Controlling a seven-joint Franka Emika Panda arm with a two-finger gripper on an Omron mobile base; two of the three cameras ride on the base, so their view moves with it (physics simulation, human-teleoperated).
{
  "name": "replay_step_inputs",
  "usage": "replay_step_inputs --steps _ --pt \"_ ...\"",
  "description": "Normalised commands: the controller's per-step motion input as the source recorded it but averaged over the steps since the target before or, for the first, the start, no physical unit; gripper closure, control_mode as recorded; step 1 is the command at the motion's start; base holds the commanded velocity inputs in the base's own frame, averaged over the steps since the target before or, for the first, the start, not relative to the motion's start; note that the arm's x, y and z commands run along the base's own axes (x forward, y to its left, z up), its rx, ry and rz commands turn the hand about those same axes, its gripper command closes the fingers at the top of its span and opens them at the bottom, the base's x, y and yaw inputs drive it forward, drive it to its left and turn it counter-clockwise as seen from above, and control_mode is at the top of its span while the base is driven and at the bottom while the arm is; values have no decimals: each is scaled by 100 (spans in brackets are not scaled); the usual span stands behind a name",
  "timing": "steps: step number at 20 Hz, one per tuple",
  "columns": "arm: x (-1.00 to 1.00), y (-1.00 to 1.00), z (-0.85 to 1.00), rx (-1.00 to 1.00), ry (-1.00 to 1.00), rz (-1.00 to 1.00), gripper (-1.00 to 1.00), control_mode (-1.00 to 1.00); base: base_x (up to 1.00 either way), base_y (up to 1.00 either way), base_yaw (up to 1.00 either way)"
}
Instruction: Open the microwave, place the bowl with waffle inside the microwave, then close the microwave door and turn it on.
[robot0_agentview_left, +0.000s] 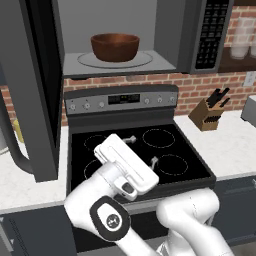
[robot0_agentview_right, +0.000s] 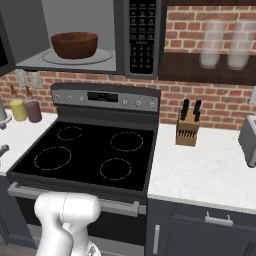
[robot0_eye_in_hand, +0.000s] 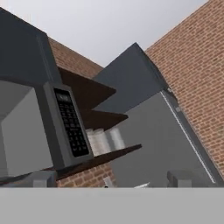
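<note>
The inside of the bowl (robot0_agentview_left: 115, 47) is hidden by its own rim, so the waffle cannot be made out. The microwave door (robot0_agentview_left: 35, 85) is cut off by the top edge, as is the microwave (robot0_agentview_right: 85, 35). The toaster (robot0_agentview_right: 248, 140) is cropped at the right edge.

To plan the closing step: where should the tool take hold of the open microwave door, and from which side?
Probably best at the curved bar handle on the free edge of the microwave door. The door stands swung out to the left, so come from its outer left side and push it right toward the microwave.
</note>
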Motion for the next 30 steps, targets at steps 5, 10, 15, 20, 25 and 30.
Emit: replay_step_inputs --steps 5,10,15,20,25,30 --pt "-3 51 0 -10 -18 0 -100 -100 0 0 0" --pt "0 58 0 -13 -14 0 100 -100 0 0 0" --pt "0 61 3 -13 -7 0 100 -100 0 0 0" --pt "0 59 14 -12 -1 4 100 -100 0 0 0" --pt "0 52 11 -11 0 9 100 -100 0 0 0" --pt "5 45 1 -12 3 11 100 -100 0 0 0"
